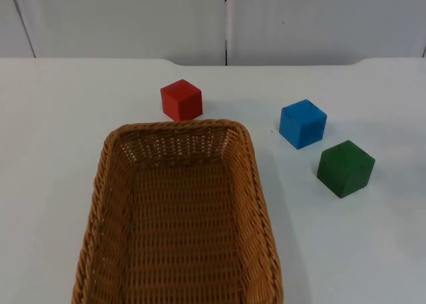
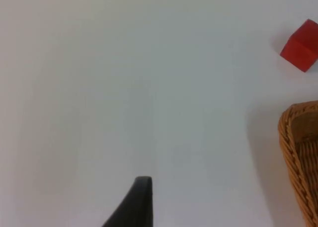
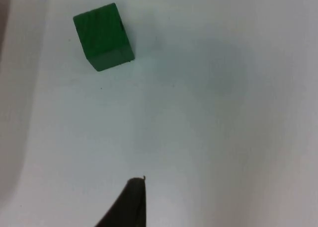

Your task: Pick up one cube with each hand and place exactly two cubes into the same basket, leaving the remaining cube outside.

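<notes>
Nearest to the camera stands the wicker basket, with nothing inside it. Just behind its far rim sits the red cube. To the right of the basket, apart from it, are the blue cube and the green cube, near each other but not touching.

No cube is picked up yet, so I judge the task is at its very start.

What could go wrong: the red cube is so close to the basket rim that a finger coming down on that side may hit the wicker and push the basket. The blue and green cubes stand close together, so a grasp on one may knock the other. Also, a third cube could be dropped in by mistake.

From the left gripper one black fingertip is seen above the bare table, away from the red cube. The right gripper hovers near the green cube. Neither touches or holds anything; how far each one is spread I cannot tell.
</notes>
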